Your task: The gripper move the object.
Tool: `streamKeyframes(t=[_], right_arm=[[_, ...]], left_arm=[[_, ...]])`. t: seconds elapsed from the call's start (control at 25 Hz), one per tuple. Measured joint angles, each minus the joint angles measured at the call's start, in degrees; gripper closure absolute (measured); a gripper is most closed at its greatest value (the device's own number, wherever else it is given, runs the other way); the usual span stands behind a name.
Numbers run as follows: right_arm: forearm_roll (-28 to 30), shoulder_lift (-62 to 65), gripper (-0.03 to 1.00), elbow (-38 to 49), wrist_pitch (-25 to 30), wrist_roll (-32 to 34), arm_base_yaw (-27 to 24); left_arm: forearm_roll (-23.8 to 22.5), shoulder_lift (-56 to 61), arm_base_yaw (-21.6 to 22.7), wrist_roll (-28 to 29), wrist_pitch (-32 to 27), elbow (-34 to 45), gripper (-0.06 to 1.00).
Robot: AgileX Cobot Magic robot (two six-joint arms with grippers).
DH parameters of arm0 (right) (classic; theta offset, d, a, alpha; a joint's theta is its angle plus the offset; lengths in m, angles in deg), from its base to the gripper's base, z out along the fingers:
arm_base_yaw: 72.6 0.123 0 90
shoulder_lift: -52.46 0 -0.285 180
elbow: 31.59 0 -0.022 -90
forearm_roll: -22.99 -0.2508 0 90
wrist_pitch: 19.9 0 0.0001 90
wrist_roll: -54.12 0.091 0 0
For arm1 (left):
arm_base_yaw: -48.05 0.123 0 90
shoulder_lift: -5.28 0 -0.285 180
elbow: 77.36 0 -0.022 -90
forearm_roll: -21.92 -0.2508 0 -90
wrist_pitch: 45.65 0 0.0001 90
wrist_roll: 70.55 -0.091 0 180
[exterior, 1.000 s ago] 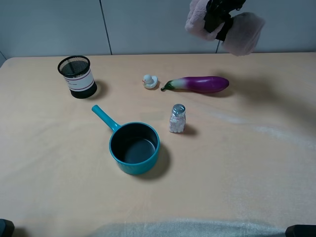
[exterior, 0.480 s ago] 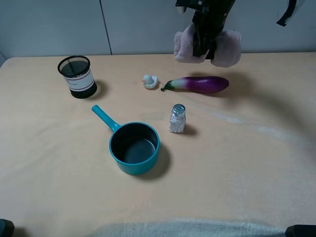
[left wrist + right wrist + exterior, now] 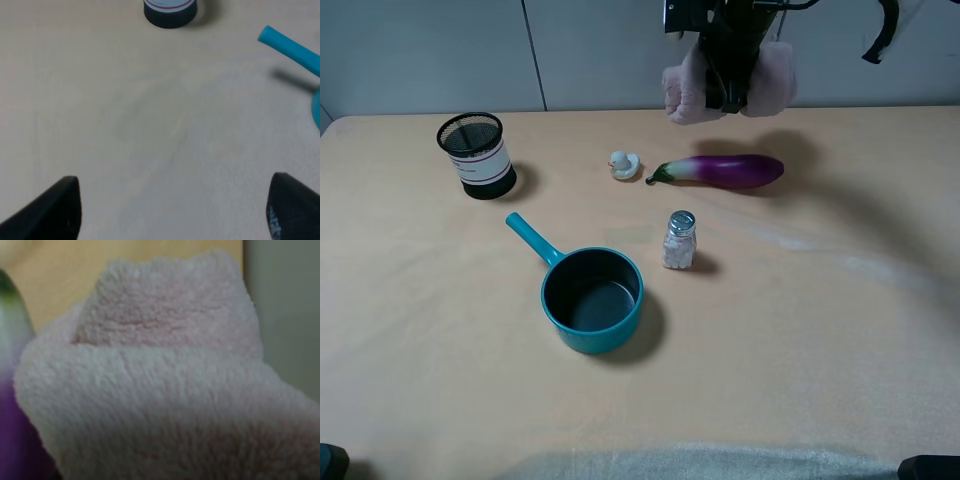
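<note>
The object, a fluffy pink plush towel (image 3: 685, 92) pinched in the middle, hangs in the air above the far edge of the table. My right gripper (image 3: 729, 78) is shut on its middle, so the two soft ends bulge out left and right. It sits a little above and behind the purple eggplant (image 3: 725, 170). The right wrist view is filled by the pink towel (image 3: 150, 390), with a strip of the eggplant (image 3: 10, 390) at its side. My left gripper (image 3: 172, 210) hovers high over bare table with its dark fingertips (image 3: 50, 210) far apart, holding nothing.
A teal saucepan (image 3: 590, 295) with its handle pointing back-left stands mid-table. A glass shaker (image 3: 678, 240) is beside it. A small white duck (image 3: 623, 164) lies left of the eggplant. A black mesh cup (image 3: 475, 155) stands at the far left, its base (image 3: 170, 10) also in the left wrist view.
The right gripper has carried the towel leftward along the back of the table and slightly lower, from above the eggplant's right end to above its left half. The left arm stayed still.
</note>
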Motion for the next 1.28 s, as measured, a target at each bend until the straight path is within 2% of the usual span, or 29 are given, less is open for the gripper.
streamKeyframes(t=[0.32, 0.68, 1.28], right_arm=[[0.8, -2.8, 0.63, -0.2, -2.1, -0.5, 0.8], [2.3, -6.3, 0.63, -0.2, -7.5, -0.6, 0.8], [2.3, -7.1, 0.63, -0.2, -8.8, 0.6, 0.8]], left_arm=[[0.0, 0.0, 0.0, 0.0, 0.0, 0.0, 0.19], [0.0, 0.0, 0.0, 0.0, 0.0, 0.0, 0.19], [0.0, 0.0, 0.0, 0.0, 0.0, 0.0, 0.19]])
